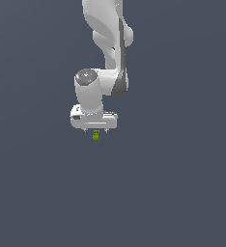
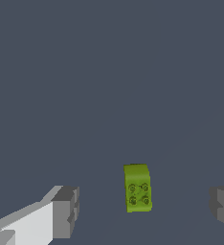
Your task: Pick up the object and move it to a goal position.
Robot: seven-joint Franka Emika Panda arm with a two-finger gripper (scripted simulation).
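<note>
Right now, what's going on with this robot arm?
A white Panda arm is reaching down over a tiny yellow-green studded block. Its gripper is open, with a finger on either side of the block and clear gaps between them, so nothing is grasped yet. In the exterior view the block shows just below the gripper. The pick-up has not happened yet, and no goal marker shows in either view.
</note>
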